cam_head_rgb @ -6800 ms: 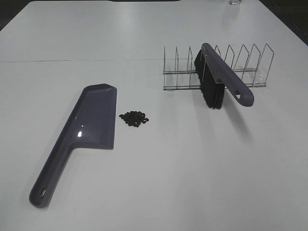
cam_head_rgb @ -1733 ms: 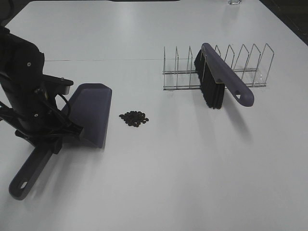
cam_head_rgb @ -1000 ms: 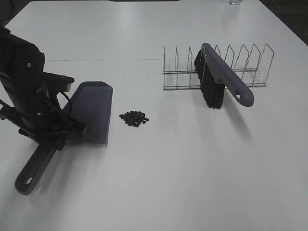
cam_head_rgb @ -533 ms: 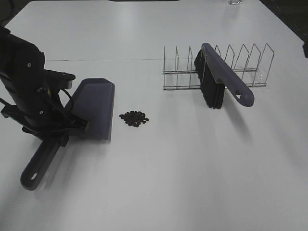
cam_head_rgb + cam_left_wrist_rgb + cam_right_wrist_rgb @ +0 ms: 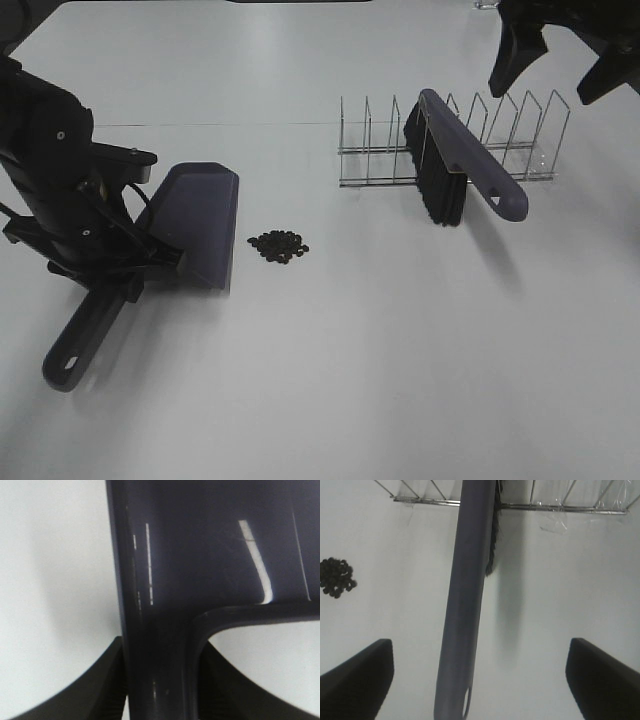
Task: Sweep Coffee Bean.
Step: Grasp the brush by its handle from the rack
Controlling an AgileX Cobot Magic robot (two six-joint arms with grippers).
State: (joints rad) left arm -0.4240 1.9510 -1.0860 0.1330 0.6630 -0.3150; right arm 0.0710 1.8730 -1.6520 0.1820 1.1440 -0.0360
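Note:
The coffee beans (image 5: 279,246) lie in a small dark heap on the white table, and also show in the right wrist view (image 5: 337,577). The purple dustpan (image 5: 202,222) sits just left of them, its open edge facing the heap. My left gripper (image 5: 118,285) is shut on the dustpan's handle (image 5: 155,670), a finger on each side. The purple brush (image 5: 470,165) with black bristles leans in the wire rack (image 5: 520,140). My right gripper (image 5: 555,55) is open and empty, high above the rack; its wrist view looks down on the brush handle (image 5: 465,605).
The wire rack (image 5: 560,507) has several upright dividers and stands behind the brush. The table's far edge lies near the right gripper. Bare white table (image 5: 400,360) spreads in front of the beans and the brush.
My left arm came in, gripped the dustpan handle and shifted the pan slightly. In the last half second my right gripper entered at the top right.

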